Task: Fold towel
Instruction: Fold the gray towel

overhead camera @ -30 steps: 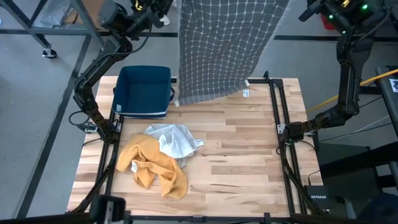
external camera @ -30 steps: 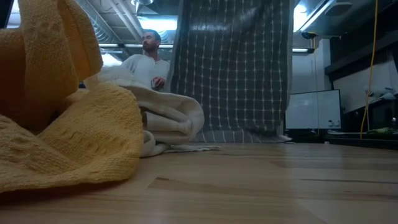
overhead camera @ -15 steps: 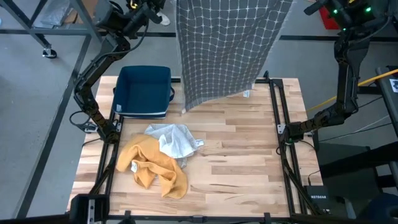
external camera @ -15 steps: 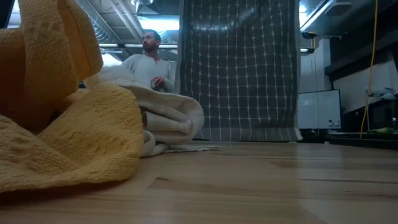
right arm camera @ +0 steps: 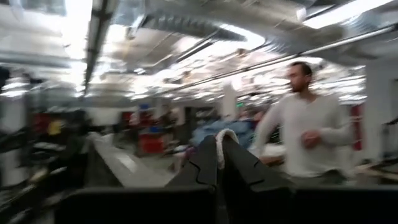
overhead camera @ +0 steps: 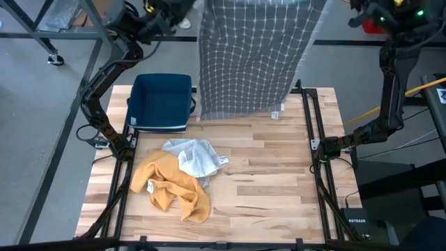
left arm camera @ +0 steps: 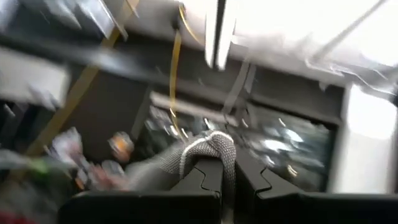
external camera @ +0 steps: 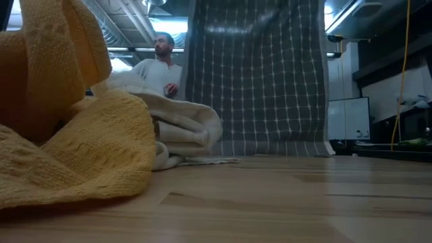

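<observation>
A grey checked towel hangs spread out between my two raised grippers beyond the table's far edge. In the low view the towel hangs flat, and its lower hem is level, at about the table's far edge; I cannot tell whether it touches. My left gripper is shut on one top corner and my right gripper on the other. In the high view both top corners lie at or past the picture's top edge. My left gripper pinches a bunched top corner of the towel between its two fingers, and a small loop of cloth stands out past the tips. The fingers point slanting upward. The towel hangs below them. My right gripper pinches the other top corner between its two fingers, and only a small tuft of cloth shows past the tips. These fingers also slant upward, with the towel hanging below.
On the table's left half lie a crumpled yellow towel and a pale grey cloth. A dark blue bin stands at the far left corner. A person stands behind the table. The table's right half is bare wood.
The hanging towel has swung and squared up. A second ago it hung askew, with its lower edge slanting. Now it hangs wider in the low view and its hem is level. Both grippers have stayed high and kept their hold.
</observation>
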Robot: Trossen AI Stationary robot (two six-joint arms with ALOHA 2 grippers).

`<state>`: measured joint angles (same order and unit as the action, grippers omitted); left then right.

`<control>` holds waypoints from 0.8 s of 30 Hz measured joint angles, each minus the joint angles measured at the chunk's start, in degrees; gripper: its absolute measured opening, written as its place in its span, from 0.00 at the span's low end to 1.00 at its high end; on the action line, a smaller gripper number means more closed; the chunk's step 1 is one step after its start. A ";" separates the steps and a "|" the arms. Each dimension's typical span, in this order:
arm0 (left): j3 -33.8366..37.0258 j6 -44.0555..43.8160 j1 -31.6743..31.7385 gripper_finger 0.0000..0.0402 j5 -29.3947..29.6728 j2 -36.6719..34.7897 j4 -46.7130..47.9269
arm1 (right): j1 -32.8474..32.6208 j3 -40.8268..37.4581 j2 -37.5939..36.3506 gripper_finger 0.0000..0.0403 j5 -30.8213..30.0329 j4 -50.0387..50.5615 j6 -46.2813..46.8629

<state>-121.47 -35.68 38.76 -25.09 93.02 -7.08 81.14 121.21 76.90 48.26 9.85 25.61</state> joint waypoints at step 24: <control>0.12 13.50 -23.43 0.00 5.19 -7.29 28.60 | -0.09 0.02 -13.01 0.02 11.78 11.86 9.31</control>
<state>-121.35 -22.17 15.33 -19.90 85.73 21.52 81.06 121.23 63.89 60.03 21.70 34.92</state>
